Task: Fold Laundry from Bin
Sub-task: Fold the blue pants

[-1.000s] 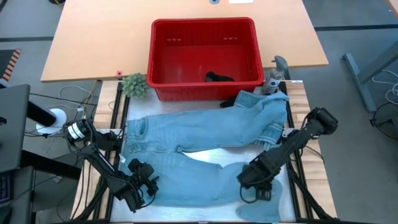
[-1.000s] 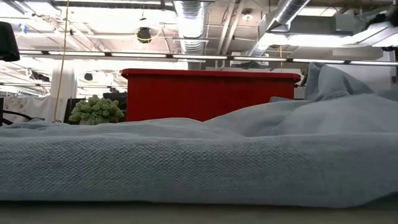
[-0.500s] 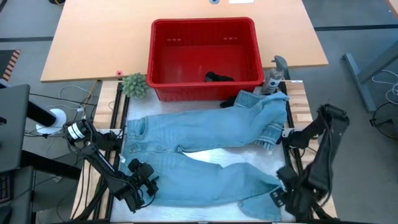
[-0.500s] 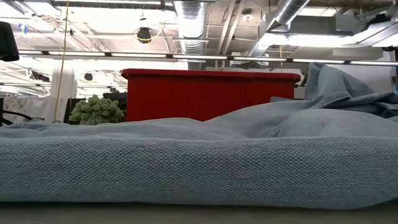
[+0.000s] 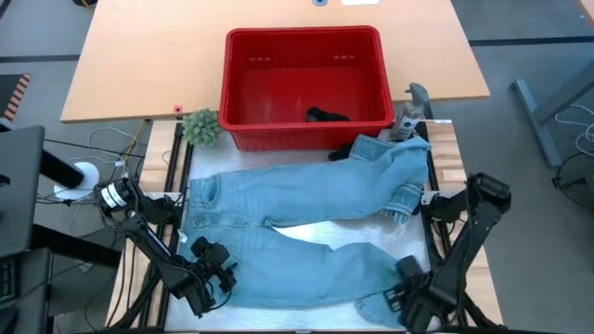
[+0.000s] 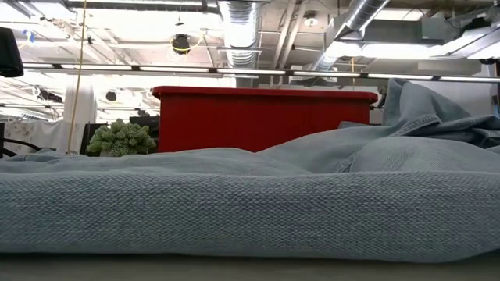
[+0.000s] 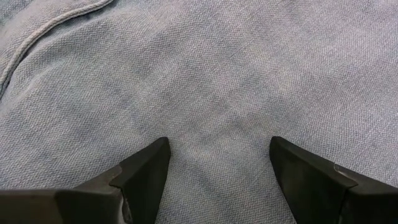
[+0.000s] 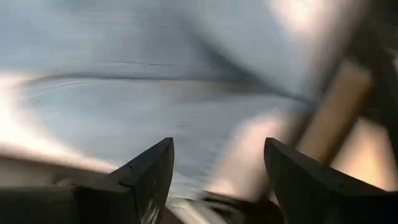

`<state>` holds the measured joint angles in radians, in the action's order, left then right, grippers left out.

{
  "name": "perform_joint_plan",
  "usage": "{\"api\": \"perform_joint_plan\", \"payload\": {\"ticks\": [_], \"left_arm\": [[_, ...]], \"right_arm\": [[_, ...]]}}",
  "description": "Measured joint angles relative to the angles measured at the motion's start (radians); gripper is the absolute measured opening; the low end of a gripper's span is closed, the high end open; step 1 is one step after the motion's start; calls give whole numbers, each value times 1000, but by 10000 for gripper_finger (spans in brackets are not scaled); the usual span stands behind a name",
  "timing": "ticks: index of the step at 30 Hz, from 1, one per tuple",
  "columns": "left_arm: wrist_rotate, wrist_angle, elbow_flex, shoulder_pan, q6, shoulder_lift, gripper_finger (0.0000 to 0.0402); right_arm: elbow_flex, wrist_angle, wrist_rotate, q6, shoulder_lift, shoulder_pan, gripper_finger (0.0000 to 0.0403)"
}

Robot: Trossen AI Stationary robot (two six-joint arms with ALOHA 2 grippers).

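Laundry: a pair of light blue jeans (image 5: 306,223) lies spread across the near half of the surface (image 5: 148,65), waistband toward the left arm's side, both legs running toward the right arm's side. The far leg ends bunched and folded back by the right edge, just in front of the bin. The near leg lies flat along the front edge.

Bin (image 5: 306,79): red, slotted walls, standing at the middle of the surface behind the jeans. A small dark garment (image 5: 327,116) lies against its near wall, a little right of centre; the floor of the bin is otherwise bare red.

Surface: pale tan wooden top at the back, slatted wood with dark rails at both sides in front. A white patch shows between the two jean legs. A small green plant (image 5: 200,127) stands just beside the bin's near left corner.

Left gripper (image 5: 221,276): low at the front left, over the near leg close to the waistband. Jaws spread, denim filling the gap below them, nothing pinched.

Right gripper (image 5: 401,295): at the front right corner, by the hem of the near leg. Jaws spread, holding nothing; its wrist view is blurred.

Room, from table height: denim fills the foreground; behind it are the bin's red wall, the plant, and a ceiling of silver ducts (image 6: 242,22) and light strips.
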<state>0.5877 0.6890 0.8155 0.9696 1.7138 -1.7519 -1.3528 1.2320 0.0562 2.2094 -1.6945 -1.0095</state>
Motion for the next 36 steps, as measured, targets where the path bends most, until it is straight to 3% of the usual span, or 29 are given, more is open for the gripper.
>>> {"api": "perform_joint_plan", "payload": {"ticks": [2, 4, 9, 13, 21, 29, 36], "left_arm": [[0, -2, 0, 0, 0, 0, 270], [0, -3, 0, 0, 0, 0, 270], [0, -4, 0, 0, 0, 0, 270], [-6, -6, 0, 0, 1, 0, 270], [-5, -7, 0, 0, 5, 0, 270], [-6, -5, 0, 0, 17, 0, 270], [-16, -6, 1, -2, 23, 0, 270]], "right_arm": [[-3, -134, -104, -103, -9, -5, 275], [-4, -266, -130, -276, -31, -1, 275], [-4, -457, -85, -650, -127, 26, 275], [-4, -513, -14, -777, -193, 70, 275], [-4, -480, -17, -907, -251, 110, 275], [-4, -421, -2, -903, -311, 97, 268], [-41, -387, 61, -921, -413, 91, 210]]}}
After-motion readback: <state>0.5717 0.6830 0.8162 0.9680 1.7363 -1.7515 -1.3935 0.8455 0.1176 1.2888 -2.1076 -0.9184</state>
